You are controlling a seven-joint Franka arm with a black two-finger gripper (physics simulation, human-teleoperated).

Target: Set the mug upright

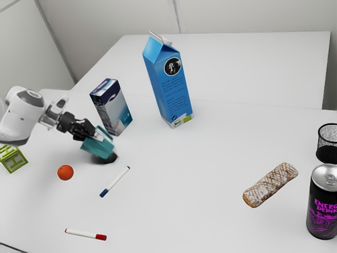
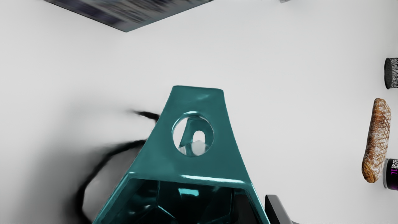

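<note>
The teal mug leans over at a tilt beside the blue-and-white box in the exterior view, a dark shadow below it. I cannot tell whether its lower edge touches the table. My gripper reaches its upper end from the exterior view's left. In the wrist view the mug turns its dark opening toward my hand, and its pierced handle side stretches away. My gripper is shut on its wall, one finger inside the opening and the other outside. The mug's base is hidden there.
Close behind the mug stands the box, with a tall blue carton farther along. An orange, a blue-capped marker and a red-capped marker lie nearer. Bread and a can are toward the exterior view's right.
</note>
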